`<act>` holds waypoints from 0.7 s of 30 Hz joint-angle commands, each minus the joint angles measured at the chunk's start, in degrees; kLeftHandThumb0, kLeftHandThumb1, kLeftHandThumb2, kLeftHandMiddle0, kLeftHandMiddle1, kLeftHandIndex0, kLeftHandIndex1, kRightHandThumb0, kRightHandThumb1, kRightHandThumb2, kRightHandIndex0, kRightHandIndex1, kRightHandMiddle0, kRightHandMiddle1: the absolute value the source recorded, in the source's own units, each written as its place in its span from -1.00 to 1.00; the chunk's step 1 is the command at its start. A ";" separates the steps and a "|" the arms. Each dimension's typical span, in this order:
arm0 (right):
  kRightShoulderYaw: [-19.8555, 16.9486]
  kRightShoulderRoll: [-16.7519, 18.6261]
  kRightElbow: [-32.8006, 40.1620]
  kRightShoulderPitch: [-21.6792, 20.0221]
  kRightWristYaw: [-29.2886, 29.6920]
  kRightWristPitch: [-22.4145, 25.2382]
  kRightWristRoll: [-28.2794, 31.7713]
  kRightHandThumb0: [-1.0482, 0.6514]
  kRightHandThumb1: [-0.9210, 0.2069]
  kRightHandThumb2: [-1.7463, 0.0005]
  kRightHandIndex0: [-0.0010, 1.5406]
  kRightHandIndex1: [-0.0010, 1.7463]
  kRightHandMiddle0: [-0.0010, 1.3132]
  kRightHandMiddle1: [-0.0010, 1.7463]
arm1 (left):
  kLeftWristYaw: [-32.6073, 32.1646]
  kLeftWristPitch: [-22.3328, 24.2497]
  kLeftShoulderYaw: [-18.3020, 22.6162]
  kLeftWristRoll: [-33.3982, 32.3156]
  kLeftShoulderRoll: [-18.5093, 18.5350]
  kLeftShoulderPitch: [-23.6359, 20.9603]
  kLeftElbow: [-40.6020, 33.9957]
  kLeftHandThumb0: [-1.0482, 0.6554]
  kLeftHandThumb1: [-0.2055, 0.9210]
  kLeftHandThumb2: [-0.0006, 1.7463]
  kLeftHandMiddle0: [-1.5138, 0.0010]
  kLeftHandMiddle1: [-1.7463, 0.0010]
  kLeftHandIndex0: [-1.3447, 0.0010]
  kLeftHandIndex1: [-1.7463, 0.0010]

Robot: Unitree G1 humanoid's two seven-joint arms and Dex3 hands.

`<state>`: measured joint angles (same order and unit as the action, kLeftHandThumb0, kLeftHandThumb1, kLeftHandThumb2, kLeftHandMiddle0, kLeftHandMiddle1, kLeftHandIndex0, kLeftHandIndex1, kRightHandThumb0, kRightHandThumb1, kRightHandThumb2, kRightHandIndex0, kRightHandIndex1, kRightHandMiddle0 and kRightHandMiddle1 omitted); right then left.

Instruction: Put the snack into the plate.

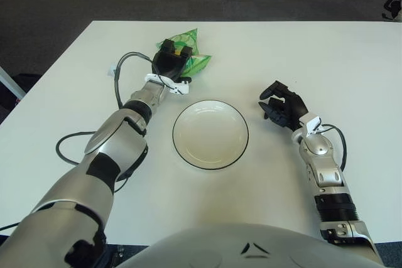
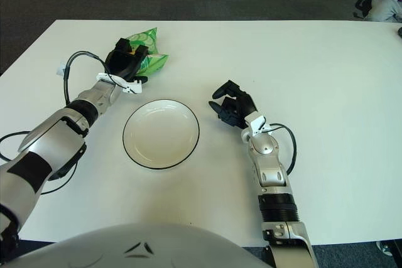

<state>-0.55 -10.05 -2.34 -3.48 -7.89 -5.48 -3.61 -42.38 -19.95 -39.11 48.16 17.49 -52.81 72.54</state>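
Observation:
The snack is a green bag [image 1: 198, 62] at the far left part of the white table. My left hand [image 1: 174, 54] is on it, its black fingers curled around the bag's middle, and the bag's corner sticks up behind them. The bag is still down at table level. The white plate [image 1: 210, 134] with a dark rim sits empty in the middle of the table, just near and right of the left hand. My right hand [image 1: 281, 106] shows to the right of the plate, fingers loosely curled and holding nothing.
Black cables [image 1: 119, 73] loop beside my left forearm on the table. The table's far edge [image 1: 251, 22] runs behind the snack, with dark floor beyond.

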 commanded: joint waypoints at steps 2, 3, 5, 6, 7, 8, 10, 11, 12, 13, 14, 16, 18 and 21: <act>0.62 -0.93 -0.31 -0.24 -0.31 -0.70 -0.98 -0.19 -1.00 0.69 0.08 0.78 -0.28 0.67 | -2.35 -4.91 0.77 -0.47 1.82 3.28 -3.85 0.23 0.02 0.41 0.22 -0.89 0.44 -1.00; 0.81 -1.04 -0.54 -0.31 -0.31 -0.85 -1.18 -0.19 -1.00 0.69 0.08 0.78 -0.28 0.67 | -2.62 -5.36 0.90 -0.43 2.28 3.86 -5.13 0.23 0.02 0.41 0.22 -0.89 0.44 -1.00; 1.06 -1.31 -1.05 -0.56 -0.35 -1.12 -1.43 -0.19 -1.00 0.70 0.08 0.78 -0.28 0.67 | -2.68 -5.73 1.20 -0.32 3.03 4.80 -7.57 0.23 0.01 0.42 0.22 -0.90 0.44 -1.00; 1.17 -1.42 -1.25 -0.65 -0.36 -1.27 -1.55 -0.19 -1.00 0.70 0.08 0.77 -0.28 0.67 | -2.58 -5.79 1.37 -0.26 3.39 5.26 -8.74 0.23 0.01 0.42 0.22 -0.90 0.43 -1.00; 1.32 -1.58 -1.43 -0.72 -0.34 -1.42 -1.80 -0.19 -1.00 0.70 0.08 0.77 -0.27 0.67 | -2.33 -5.76 1.61 -0.23 3.86 5.84 -10.26 0.23 0.01 0.42 0.22 -0.90 0.43 -1.00; 1.42 -1.67 -1.54 -0.75 -0.31 -1.55 -1.98 -0.19 -1.00 0.70 0.09 0.77 -0.27 0.67 | -2.07 -5.69 1.82 -0.22 4.22 6.31 -11.44 0.23 0.01 0.42 0.22 -0.91 0.43 -1.00; 1.62 -1.90 -1.73 -0.81 -0.28 -1.74 -2.46 -0.19 -1.00 0.70 0.09 0.77 -0.27 0.67 | -1.54 -5.52 2.29 -0.24 4.92 7.30 -13.82 0.23 0.00 0.43 0.22 -0.92 0.43 -1.00; 1.68 -2.07 -1.94 -0.94 -0.26 -1.83 -2.74 -0.19 -1.00 0.70 0.09 0.77 -0.27 0.67 | -1.47 -5.68 2.58 -0.31 5.21 7.78 -14.81 0.23 0.00 0.43 0.23 -0.92 0.43 -1.00; 1.73 -2.18 -2.10 -1.04 -0.24 -1.91 -2.93 -0.19 -1.00 0.70 0.09 0.77 -0.27 0.67 | -1.38 -5.76 2.82 -0.36 5.42 8.16 -15.58 0.23 0.00 0.44 0.23 -0.93 0.43 -1.00; 1.82 -2.34 -2.23 -1.13 -0.19 -1.94 -3.19 -0.19 -1.00 0.70 0.09 0.77 -0.27 0.67 | -1.62 -6.33 3.13 -0.43 5.78 8.69 -16.59 0.23 0.00 0.44 0.23 -0.93 0.43 -1.00; 1.89 -2.47 -2.32 -1.18 -0.14 -1.98 -3.34 -0.19 -1.00 0.70 0.09 0.77 -0.27 0.67 | -1.72 -6.70 3.41 -0.45 6.05 9.12 -17.40 0.23 0.00 0.44 0.24 -0.94 0.43 -1.00; 2.06 -2.68 -2.42 -1.24 -0.05 -1.97 -3.60 -0.19 -1.00 0.70 0.09 0.77 -0.27 0.67 | -2.60 -8.51 4.03 -0.50 6.89 10.14 -19.32 0.23 -0.01 0.45 0.24 -0.95 0.43 -1.00; 2.17 -2.85 -2.49 -1.28 0.01 -1.94 -3.77 -0.19 -1.00 0.70 0.10 0.77 -0.27 0.67 | -4.49 -11.02 5.05 -0.67 7.89 11.51 -21.85 0.23 -0.01 0.46 0.24 -0.96 0.42 -1.00; 2.32 -3.00 -2.59 -1.34 0.09 -1.92 -3.85 -0.19 -1.00 0.70 0.10 0.76 -0.27 0.67 | -6.83 -13.45 6.47 -0.67 8.65 13.01 -24.44 0.23 -0.02 0.47 0.25 -0.97 0.42 -1.00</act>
<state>1.60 -12.40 -3.93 -4.89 -7.85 -7.72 -6.33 -46.42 -31.30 -34.38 47.74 24.28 -41.41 50.68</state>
